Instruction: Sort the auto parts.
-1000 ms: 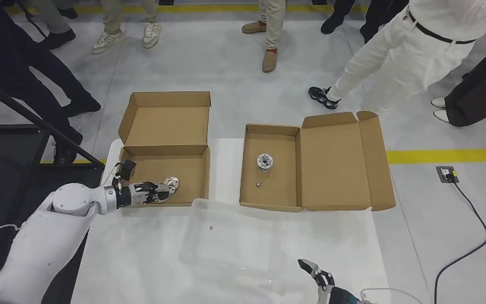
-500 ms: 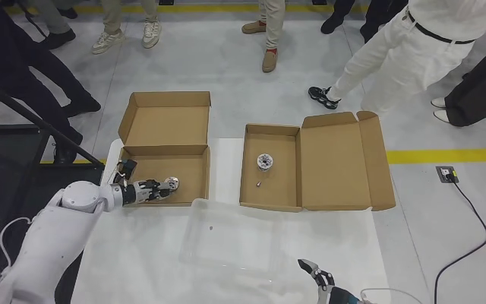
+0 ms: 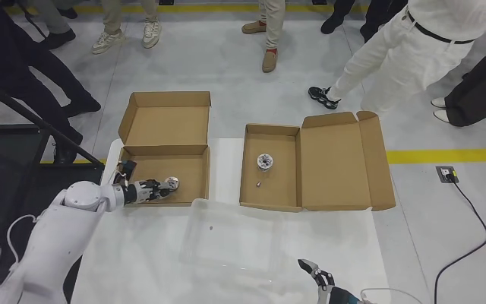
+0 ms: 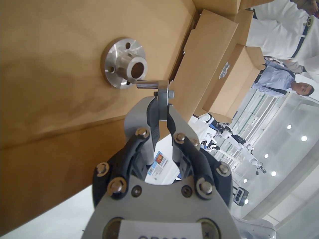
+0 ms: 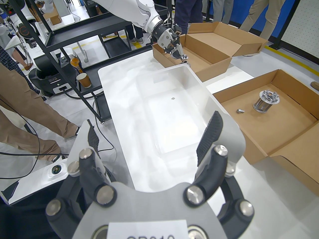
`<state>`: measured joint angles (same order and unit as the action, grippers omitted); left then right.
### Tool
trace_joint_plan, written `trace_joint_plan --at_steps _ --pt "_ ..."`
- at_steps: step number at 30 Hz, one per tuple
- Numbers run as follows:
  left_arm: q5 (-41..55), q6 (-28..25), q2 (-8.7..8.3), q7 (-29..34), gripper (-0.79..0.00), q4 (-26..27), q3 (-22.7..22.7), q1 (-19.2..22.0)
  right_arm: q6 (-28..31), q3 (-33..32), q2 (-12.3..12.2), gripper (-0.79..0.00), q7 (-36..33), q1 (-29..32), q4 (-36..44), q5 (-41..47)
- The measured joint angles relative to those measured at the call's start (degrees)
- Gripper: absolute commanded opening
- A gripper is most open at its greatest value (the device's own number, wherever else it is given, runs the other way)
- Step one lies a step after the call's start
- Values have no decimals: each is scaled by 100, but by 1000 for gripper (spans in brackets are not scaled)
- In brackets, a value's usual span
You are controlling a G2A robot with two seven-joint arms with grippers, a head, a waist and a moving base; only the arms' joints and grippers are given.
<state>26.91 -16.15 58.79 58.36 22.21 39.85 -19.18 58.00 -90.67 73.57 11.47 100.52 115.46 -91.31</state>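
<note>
My left gripper point(image 4: 161, 115) is shut on a small metal bracket with a pin point(image 4: 162, 93). It hangs above the left cardboard box point(image 3: 190, 169), with a round metal flange point(image 4: 123, 63) lying on the box floor. In the top view this gripper point(image 3: 162, 185) is at the box's near left part. The right cardboard box point(image 3: 282, 194) holds a cylindrical metal part point(image 3: 264, 161) and a small bolt point(image 3: 259, 182). My right gripper point(image 5: 154, 135) stands open and empty over the table's near edge, close to the clear bin.
A clear plastic bin point(image 5: 199, 83) sits in the middle of the white table between me and the boxes, with one tiny speck point(image 5: 173, 98) on its floor. Both boxes have open lids. A black rack point(image 5: 74, 33) stands left of the table.
The left arm has moved slightly toward the right, with the bracket still in its gripper above the left box. The right gripper has not moved.
</note>
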Motion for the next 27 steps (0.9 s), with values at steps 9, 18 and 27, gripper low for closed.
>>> trace_joint_plan --at_steps 9,18,27 --pt "62 -31 95 93 -785 -244 127 9 0 0 0 0 0 0 0 0" --pt "38 -19 172 80 -542 -424 233 18 0 0 0 0 0 0 0 0" --pt "-18 -21 221 100 -557 -531 339 38 0 0 0 0 0 0 0 0"
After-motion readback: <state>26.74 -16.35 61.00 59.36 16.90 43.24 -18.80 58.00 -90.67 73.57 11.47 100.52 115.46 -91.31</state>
